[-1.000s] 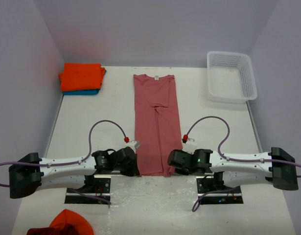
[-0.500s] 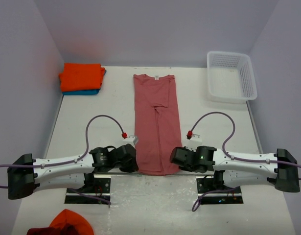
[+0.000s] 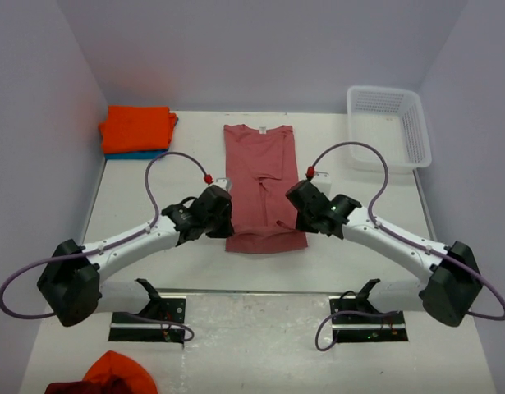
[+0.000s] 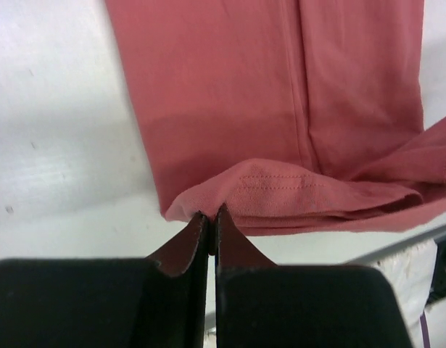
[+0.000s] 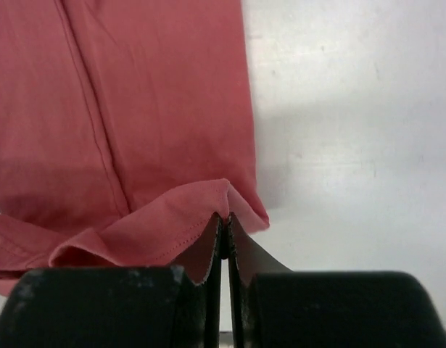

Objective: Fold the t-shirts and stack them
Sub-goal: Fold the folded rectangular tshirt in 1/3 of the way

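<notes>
At far left lies soft folded cloth: we see the orange t-shirt (image 3: 137, 127) atop the teal t-shirt (image 3: 149, 154). In the middle, the salmon-red t-shirt (image 3: 260, 164) is a long smooth strip with its stitched near hem lifted. The white lattice basket (image 3: 387, 123) stands far right. Our left gripper (image 4: 210, 216) and right gripper (image 5: 224, 217) each pinch a hem corner tight.

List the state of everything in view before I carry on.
salmon-red t-shirt, folded into a long strip, near hem lifted and doubled over
left tool, shut on the salmon-red t-shirt's near left corner
right tool, shut on its near right corner
orange t-shirt, folded, lying on the teal t-shirt
teal t-shirt, folded, under the orange t-shirt
white lattice basket, upright, looks empty
</notes>
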Controlling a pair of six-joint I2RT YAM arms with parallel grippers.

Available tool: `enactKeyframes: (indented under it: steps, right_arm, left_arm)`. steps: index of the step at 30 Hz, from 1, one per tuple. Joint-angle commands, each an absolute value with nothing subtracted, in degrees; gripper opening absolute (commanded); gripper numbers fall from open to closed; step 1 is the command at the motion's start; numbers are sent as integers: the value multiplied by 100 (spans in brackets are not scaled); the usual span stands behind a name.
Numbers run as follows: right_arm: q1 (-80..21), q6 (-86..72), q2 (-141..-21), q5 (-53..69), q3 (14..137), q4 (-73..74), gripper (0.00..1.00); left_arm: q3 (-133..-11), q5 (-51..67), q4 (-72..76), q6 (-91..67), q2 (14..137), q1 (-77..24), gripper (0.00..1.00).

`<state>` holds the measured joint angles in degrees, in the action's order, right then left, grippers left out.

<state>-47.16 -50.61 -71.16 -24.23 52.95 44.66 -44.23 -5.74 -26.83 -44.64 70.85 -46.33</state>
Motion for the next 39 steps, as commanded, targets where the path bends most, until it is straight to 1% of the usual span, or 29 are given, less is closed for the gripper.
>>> enactKeyframes:
  steps: [1, 4, 6, 9, 10, 14, 21, 23, 24, 25, 26, 27, 28, 29, 31, 32, 34, 36, 37, 39]
  right_arm:
    - [-4229, -3641, -7801, -1935, 5975, 3667, 0]
    - [-3833, -3306, -8348, -1688, 6353, 3481, 0]
    - [-3614, -3051, -8795, -1522, 6784, 3463, 0]
    - [-3314, -2787, -9392, -1162, 7399, 3506, 0]
    - [-3253, -2690, -9552, -1160, 7705, 3559, 0]
    - [-2945, -2558, -10142, -906, 8190, 3647, 0]
    - [-2751, -2435, -10810, -660, 8639, 3674, 0]
    - [-2690, -2382, -11073, -694, 8789, 3674, 0]
    - [-2655, -2330, -11161, -686, 8859, 3674, 0]
    - [-2611, -2312, -11301, -903, 8955, 3665, 0]
    - [-2576, -2285, -11355, -1018, 8991, 3587, 7]
    - [-2540, -2250, -11416, -1115, 9052, 3551, 12]
    - [-2453, -2224, -11487, -1299, 9148, 3420, 14]
    - [-2409, -2154, -11531, -1379, 9176, 3332, 15]
    - [-2242, -1934, -11758, -1275, 9500, 3313, 18]
    - [-2206, -1890, -11821, -1248, 9588, 3305, 27]
    - [-2127, -1767, -11917, -1361, 9887, 3374, 31]
    - [-2101, -1662, -11839, -1547, 10010, 3375, 43]
    - [-2101, -1652, -11674, -1625, 10046, 3436, 47]
    - [-2109, -1653, -11436, -1714, 10020, 3506, 49]
  left_arm:
    - [-5043, -352, -2295, -3649, 7635, -4176, 0]
    - [-5491, -221, -2242, -3420, 8058, -3764, 0]
    - [-5694, -159, -2162, -3314, 8419, -3456, 0]
    - [-6308, -26, -2232, -3129, 8946, -3148, 0]
    - [-6432, -35, -2232, -3059, 9147, -3094, 0]
    - [-7013, 113, -2320, -2936, 9720, -2892, 0]
    - [-7768, 307, -2277, -2786, 10537, -2769, 0]
    - [-7848, 212, -2224, -2786, 10705, -2725, 5]
    - [-7910, 159, -2189, -2725, 10740, -2707, 14]
    - [-7945, 106, -2128, -2690, 10784, -2690, 19]
    - [-7919, 36, -2075, -2646, 10784, -2681, 22]
    - [-7875, -478, -2013, -2619, 10697, -2681, 25]
    - [-7788, -997, -1934, -2645, 10644, -2672, 25]
    - [-7735, -1002, -1864, -2646, 10600, -2672, 25]
    - [-7787, -1519, -1889, -2531, 10564, -2672, 28]
    - [-7918, -1834, -1933, -2479, 10591, -2672, 30]
    - [-8085, -2082, -2135, -2435, 10617, -2672, 32]
    - [-8112, -2259, -2110, -2426, 10443, -2672, 37]
    - [-8043, -2267, -2083, -2443, 10346, -2698, 40]
    - [-7850, -2259, -1830, -2400, 9891, -2777, 45]
